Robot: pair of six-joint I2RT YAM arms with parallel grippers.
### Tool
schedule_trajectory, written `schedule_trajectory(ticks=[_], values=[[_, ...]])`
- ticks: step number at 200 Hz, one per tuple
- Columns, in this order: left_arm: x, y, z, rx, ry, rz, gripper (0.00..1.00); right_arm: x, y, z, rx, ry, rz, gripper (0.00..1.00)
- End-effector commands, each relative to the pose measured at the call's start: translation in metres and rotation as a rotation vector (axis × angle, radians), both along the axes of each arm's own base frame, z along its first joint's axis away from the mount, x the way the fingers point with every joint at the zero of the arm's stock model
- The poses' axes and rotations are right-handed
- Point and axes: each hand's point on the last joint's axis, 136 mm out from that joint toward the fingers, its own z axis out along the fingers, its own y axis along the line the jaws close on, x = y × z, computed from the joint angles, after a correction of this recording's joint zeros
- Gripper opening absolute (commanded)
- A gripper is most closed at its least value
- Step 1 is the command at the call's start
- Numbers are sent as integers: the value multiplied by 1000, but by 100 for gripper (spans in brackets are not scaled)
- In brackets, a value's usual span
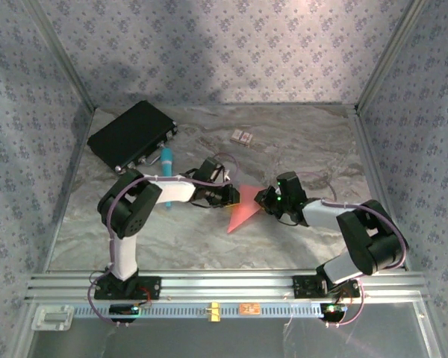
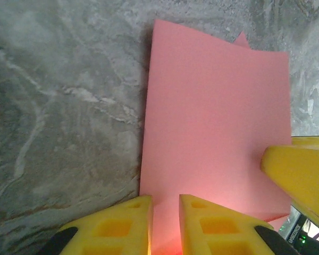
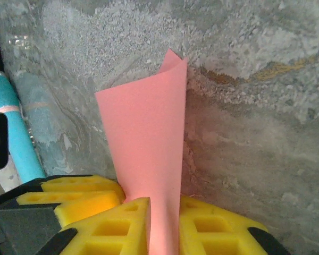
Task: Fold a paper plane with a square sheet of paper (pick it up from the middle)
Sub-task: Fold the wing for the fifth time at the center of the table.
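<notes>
The salmon-pink sheet of paper (image 1: 245,212) is folded over and held tilted off the marble table, between my two grippers. My left gripper (image 1: 237,196) is at its left edge. In the left wrist view the sheet (image 2: 212,117) runs down into the narrow slot of the left gripper (image 2: 165,198), and a right-gripper finger (image 2: 297,175) touches its right edge. In the right wrist view the sheet (image 3: 143,133) rises as a curled double layer out of my right gripper (image 3: 164,200), filling the slim gap between the pads. In the top view the right gripper (image 1: 267,200) sits at the sheet's right corner.
A black case (image 1: 132,134) lies at the back left with a teal marker (image 1: 166,160) beside it; the marker (image 3: 13,127) is close to the left arm. A small patterned card (image 1: 242,136) lies at the back centre. Patterned walls enclose the table on three sides.
</notes>
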Motion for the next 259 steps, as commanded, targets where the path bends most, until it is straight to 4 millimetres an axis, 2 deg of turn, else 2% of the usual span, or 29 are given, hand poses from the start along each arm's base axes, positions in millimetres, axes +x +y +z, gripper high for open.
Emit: schedule_trajectory(ticks=[1,58,117,141,163,192,210,228,259], values=[[-9,0,-11,33,38,-27,20,-4,-3,3,-4,-12,71,21],[-9,2,-14,47,39,-27,20,5,1,9,41,-47,202,19],[-8,2,-11,48,29,-24,20,9,2,2,44,-35,233,19],[-6,2,-6,43,15,-23,22,8,2,-1,51,-30,236,12],[-2,5,6,43,-32,-9,27,9,0,-1,52,-24,215,8],[2,17,27,75,-143,19,40,12,-8,3,53,-14,125,7],[-3,24,37,129,-239,-15,47,14,-12,7,65,-2,55,6],[-16,21,44,207,-343,-101,50,16,-15,11,77,5,-10,7],[-48,8,40,308,-454,-267,52,15,-17,19,104,-2,-69,8]])
